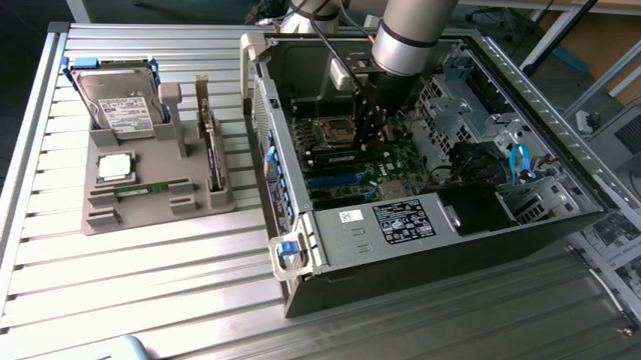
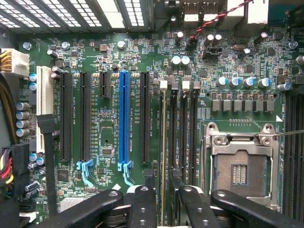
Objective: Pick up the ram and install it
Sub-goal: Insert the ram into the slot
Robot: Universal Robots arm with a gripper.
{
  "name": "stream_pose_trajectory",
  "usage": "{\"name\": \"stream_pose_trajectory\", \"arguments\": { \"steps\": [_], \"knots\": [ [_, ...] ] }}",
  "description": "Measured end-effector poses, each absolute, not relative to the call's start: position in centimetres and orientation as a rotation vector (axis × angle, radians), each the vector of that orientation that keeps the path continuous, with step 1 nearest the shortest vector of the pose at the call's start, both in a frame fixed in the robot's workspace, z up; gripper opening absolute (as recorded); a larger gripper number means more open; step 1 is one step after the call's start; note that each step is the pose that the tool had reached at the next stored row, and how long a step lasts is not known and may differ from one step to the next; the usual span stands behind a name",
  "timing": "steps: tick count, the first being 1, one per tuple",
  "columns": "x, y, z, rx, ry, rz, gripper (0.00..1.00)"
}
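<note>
Inside the open computer case (image 1: 300,247), the gripper (image 2: 163,183) stands parted astride the ram (image 2: 164,142), seated edge-up in its slot.

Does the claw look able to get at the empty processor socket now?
Probably yes. The claw hangs over the motherboard inside the open case, and the processor socket lies bare close by, nothing covering it.

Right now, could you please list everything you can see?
long thin green ram stick: two, green, one standing in a motherboard slot, one in the holder
green motherboard: one, green, inside the case
open black computer case: one, black, exterior view's right
grey hard drive: one, grey, in the holder
square silver processor chip: one, silver, in the holder
grey plastic holder: one, grey, exterior view's left
robot arm: one, grey, reaching into the case
claw: one, black, open, straddling the ram stick
</note>
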State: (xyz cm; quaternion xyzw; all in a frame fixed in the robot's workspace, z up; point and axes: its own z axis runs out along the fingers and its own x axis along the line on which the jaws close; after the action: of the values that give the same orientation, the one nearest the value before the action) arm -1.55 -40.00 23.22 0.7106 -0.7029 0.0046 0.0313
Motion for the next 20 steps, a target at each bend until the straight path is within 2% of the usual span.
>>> {"name": "stream_pose_trajectory", "arguments": {
  "steps": [20],
  "knots": [
    [-1.55, -40.0, 24.15, 2.189, -2.165, 0.014, 0.26]
  ]
}}
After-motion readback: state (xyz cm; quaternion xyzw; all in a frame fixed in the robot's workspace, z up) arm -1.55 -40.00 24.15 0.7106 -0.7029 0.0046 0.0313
